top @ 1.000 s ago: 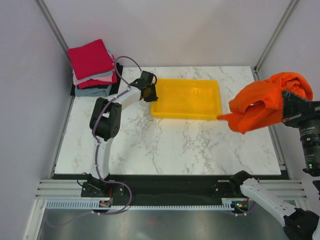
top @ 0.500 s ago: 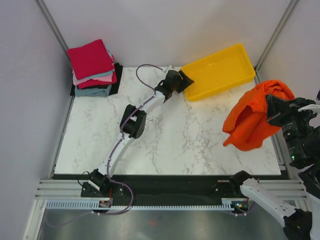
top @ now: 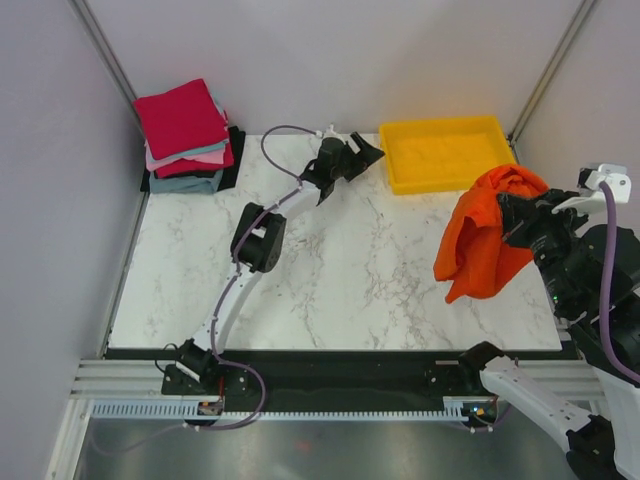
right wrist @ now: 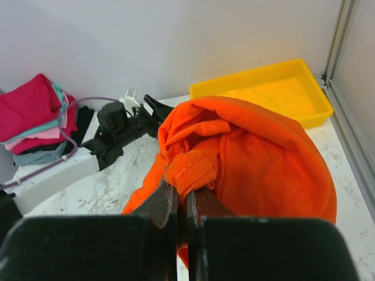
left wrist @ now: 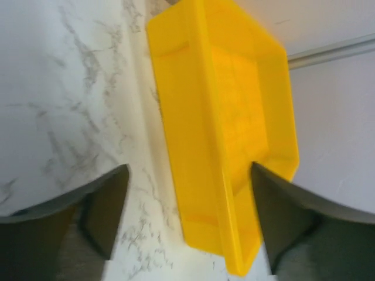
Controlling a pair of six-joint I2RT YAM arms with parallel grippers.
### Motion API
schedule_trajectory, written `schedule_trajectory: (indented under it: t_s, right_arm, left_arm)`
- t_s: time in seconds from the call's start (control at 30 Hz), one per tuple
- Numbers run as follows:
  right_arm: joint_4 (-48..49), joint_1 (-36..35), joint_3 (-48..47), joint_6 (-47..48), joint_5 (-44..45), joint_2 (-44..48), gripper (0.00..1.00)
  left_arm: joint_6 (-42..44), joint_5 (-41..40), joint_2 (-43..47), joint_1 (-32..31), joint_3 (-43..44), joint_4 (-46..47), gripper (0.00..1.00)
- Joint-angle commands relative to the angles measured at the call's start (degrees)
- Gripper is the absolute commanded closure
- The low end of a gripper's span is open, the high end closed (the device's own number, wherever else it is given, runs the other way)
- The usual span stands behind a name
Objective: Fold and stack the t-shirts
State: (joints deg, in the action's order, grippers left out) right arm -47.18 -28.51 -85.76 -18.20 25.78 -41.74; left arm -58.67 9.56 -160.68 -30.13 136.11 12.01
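A bright orange-red t-shirt [top: 482, 243] hangs bunched over the table's right side. My right gripper [top: 516, 217] is shut on a hemmed fold of it [right wrist: 188, 170], and the rest drapes beyond the jaws [right wrist: 269, 158]. Folded t-shirts [top: 185, 133] are stacked at the back left corner, crimson on top, with pink, grey-blue and black below; the stack also shows in the right wrist view [right wrist: 34, 120]. My left gripper [top: 366, 152] is open at the back, just left of the yellow tray. Its fingers [left wrist: 108, 208] stand wide, clear of the tray.
The yellow plastic tray [top: 400, 160] sits at the back right corner of the marble table [top: 330, 270], seen close in the left wrist view [left wrist: 193, 146]. Grey walls and corner posts enclose the table. My left arm [top: 258, 235] stretches diagonally across the table's middle.
My left gripper carried the yellow tray from the back middle to the back right corner and opened. My right arm brought the orange-red t-shirt left and lower, over the table.
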Motion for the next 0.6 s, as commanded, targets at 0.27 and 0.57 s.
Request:
schedule_trajectory:
  t_s: [0.27,0.57]
  right_arm:
    - [4.1,-0.1,-0.2,-0.7,-1.4,0.8,1.00]
    - [1.7,-0.1,-0.9,0.4,1.9,1.8,1.00]
  left_arm:
    - [4.9,-14.1,13.9,1.3,-7.3,-15.1,0.98]
    - [-8.4,-11.9,-5.9,-1.2,9.2,-10.0,0.98]
